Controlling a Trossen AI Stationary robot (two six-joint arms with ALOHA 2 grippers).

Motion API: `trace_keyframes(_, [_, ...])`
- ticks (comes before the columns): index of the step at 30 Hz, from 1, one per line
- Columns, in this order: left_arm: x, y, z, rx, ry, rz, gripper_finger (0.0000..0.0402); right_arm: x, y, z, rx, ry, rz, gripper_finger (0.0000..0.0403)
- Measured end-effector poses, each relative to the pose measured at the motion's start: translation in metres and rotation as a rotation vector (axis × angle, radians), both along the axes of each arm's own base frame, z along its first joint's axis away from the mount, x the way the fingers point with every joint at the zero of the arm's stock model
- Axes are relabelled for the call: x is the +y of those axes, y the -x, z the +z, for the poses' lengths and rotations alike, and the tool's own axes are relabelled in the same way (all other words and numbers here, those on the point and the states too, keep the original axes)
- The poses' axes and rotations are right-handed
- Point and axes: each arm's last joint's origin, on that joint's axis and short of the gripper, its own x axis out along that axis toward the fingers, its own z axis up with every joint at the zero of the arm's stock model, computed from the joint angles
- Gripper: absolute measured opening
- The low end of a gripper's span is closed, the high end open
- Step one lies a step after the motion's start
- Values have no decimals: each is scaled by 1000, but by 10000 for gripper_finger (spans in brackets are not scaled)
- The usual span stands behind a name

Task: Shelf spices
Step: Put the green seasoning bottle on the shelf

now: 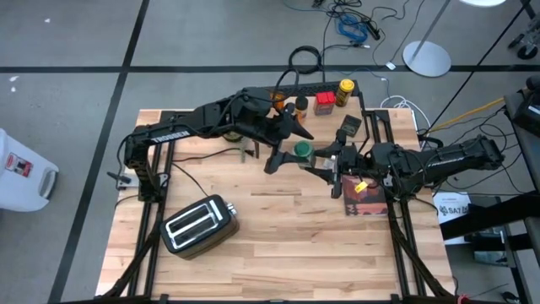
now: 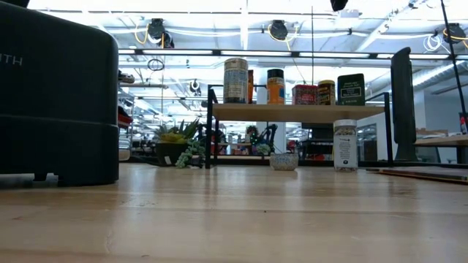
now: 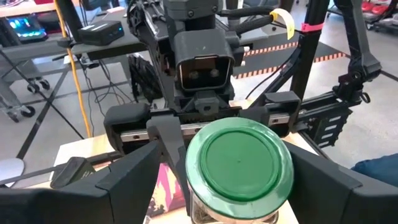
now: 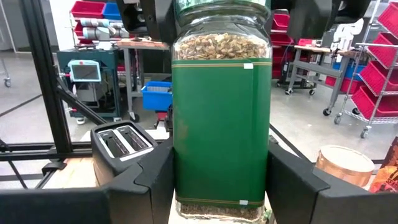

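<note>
A glass spice jar (image 4: 221,118) with a green label and a green lid (image 3: 239,162) hangs upright in the air over the middle of the table, also seen as the jar (image 1: 302,150). My right gripper (image 1: 325,160) is shut on it from the right. My left gripper (image 1: 287,154) comes from the left, open, its fingers (image 3: 134,177) standing on either side of the lid; I cannot tell whether they touch it. The shelf (image 2: 296,112) stands at the far edge with several spices (image 2: 275,85) on top. A white jar (image 2: 345,145) stands on the table beside it. My right gripper pinches the jar's lower half (image 4: 181,186) between its two fingers (image 4: 146,186), one on each flat side. The fingers come level from the table's right side. The jar stands upright in the hold, lid up, clear of the table.
A toaster (image 1: 200,224) sits at the near left. A dark red book (image 1: 364,196) lies under my right arm. A small potted plant (image 2: 175,142) and a small pot (image 2: 284,161) stand near the shelf. A dark packet (image 1: 350,125) stands on the shelf's right end.
</note>
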Motion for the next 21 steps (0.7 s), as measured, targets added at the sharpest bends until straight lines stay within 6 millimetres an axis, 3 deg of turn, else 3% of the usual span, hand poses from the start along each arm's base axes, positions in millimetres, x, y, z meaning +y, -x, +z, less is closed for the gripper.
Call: trace_keyframes(21, [1, 2, -4, 46, -18, 41, 307, 0, 0, 0, 0, 1, -8, 189])
